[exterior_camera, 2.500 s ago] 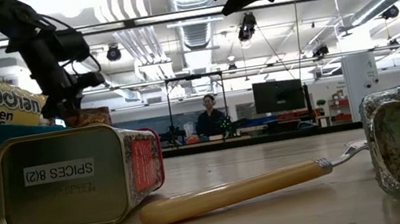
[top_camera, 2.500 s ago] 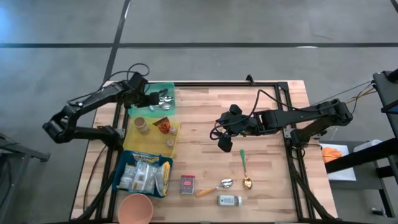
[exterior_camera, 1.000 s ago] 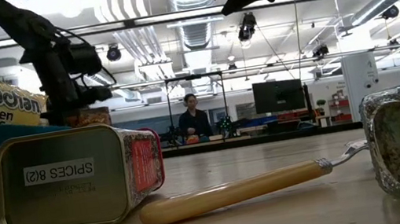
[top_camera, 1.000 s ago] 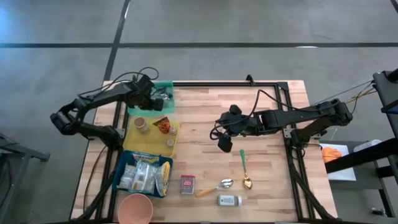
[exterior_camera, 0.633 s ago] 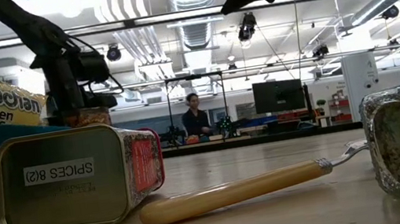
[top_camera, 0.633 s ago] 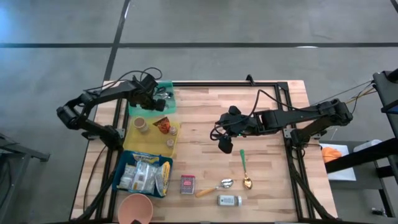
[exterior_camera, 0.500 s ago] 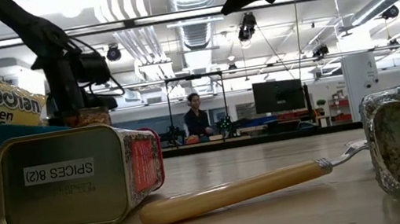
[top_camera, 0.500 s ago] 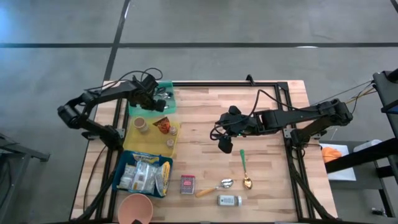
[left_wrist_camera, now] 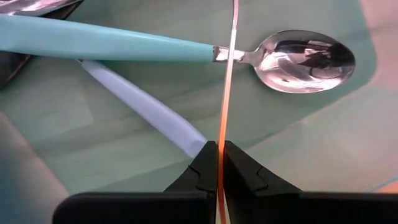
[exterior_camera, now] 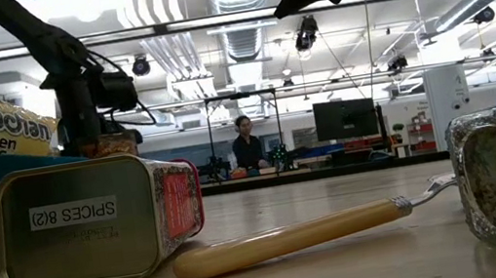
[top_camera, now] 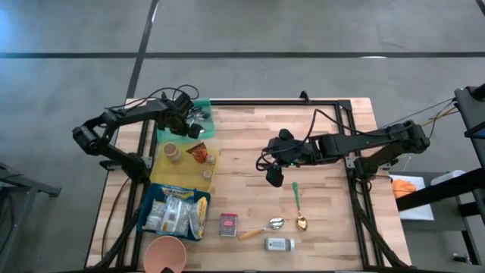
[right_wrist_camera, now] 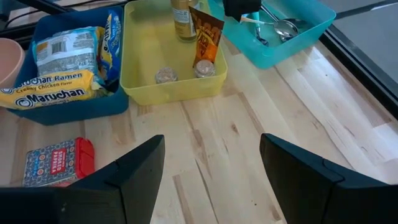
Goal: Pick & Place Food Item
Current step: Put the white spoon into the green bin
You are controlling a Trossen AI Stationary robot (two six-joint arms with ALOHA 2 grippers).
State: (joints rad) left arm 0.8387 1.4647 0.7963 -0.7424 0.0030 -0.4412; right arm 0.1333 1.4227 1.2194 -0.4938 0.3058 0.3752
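- My left gripper [left_wrist_camera: 217,158] is clamped shut on a thin orange strip [left_wrist_camera: 229,74], seen edge-on, right above the floor of the teal tray [left_wrist_camera: 93,124]. I cannot tell whether this is a flat food sachet or something else.
- The strip runs well down between the fingers, and that is reassuring. With a good length of it between the fingers, I judge it should not slide out on a quick lift or swing and drop back into the teal tray.
- The strip crosses over the neck of the spoon [left_wrist_camera: 305,53] in the teal tray, and a pale handle [left_wrist_camera: 143,109] runs up to the fingertips. If either one catches on the way up, cutlery may get dragged or flipped over the tray's rim.
- A thin, limp strip can fold or swing, so it may land off target when let go. If it is meant for the yellow tray [right_wrist_camera: 143,56] next to the teal tray, it could also knock the orange packet [right_wrist_camera: 206,32] that stands propped in there.
- My right gripper [right_wrist_camera: 211,155] hangs open and empty over the counter [top_camera: 250,121], well apart from the teal tray, so I expect no clash between the arms.
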